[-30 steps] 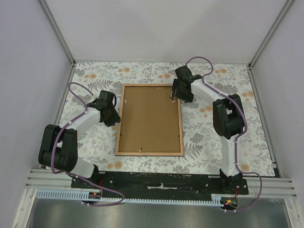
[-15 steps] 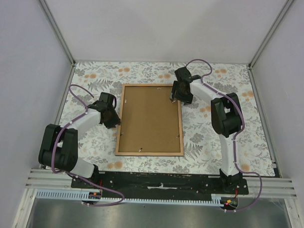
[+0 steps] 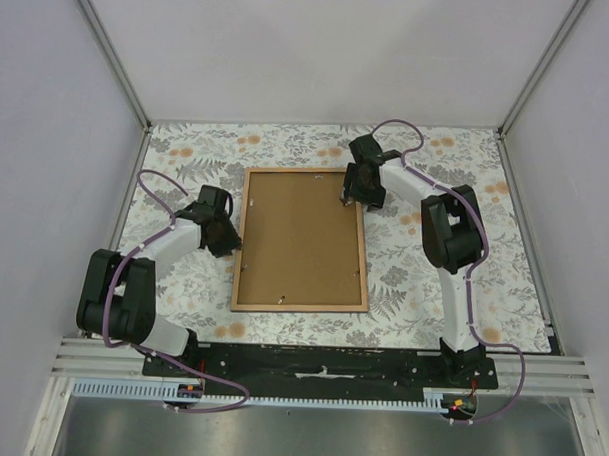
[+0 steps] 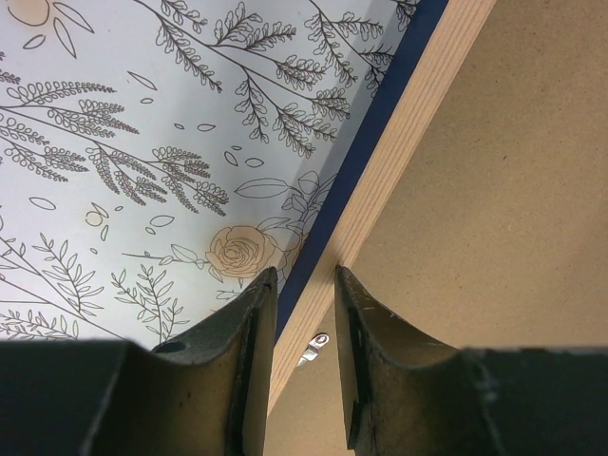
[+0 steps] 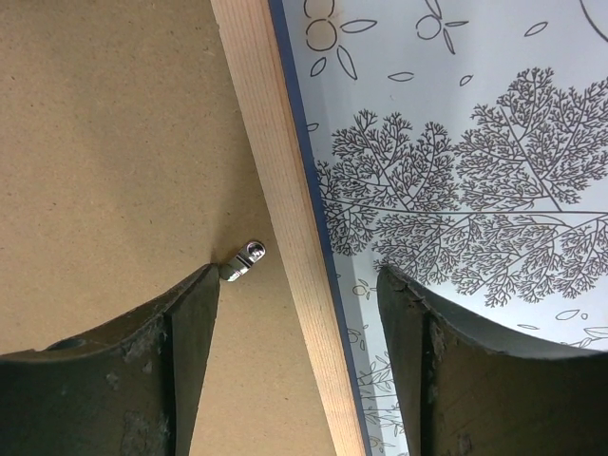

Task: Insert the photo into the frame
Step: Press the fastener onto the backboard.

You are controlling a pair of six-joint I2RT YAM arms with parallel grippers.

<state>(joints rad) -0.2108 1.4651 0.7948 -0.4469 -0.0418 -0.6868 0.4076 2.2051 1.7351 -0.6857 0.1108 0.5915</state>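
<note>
Thin-rimmed light-brown wooden rectangular frame (image 3: pixel 296 171): flat on floral tablecloth (image 3: pixel 413 272), brown backing board (image 3: pixel 302 238) inside it. Left gripper (image 4: pixel 304 280): fingers narrowly astride frame's left rim, grasp cannot be told. Right gripper (image 5: pixel 297 274): fingers spread wide astride frame's far-right rim.

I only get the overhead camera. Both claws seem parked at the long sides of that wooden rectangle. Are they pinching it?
Observer: The left gripper is over the frame, fingers a narrow gap apart. The rim runs between the tips, but it doesn't look pinched.
Operator: And the other claw?
Observer: The right gripper is wide open, with one finger over the backing board and the other over the tablecloth.
Operator: What keeps that board in?
Observer: A small metal clip sits at the board's edge, beside that finger.
</note>
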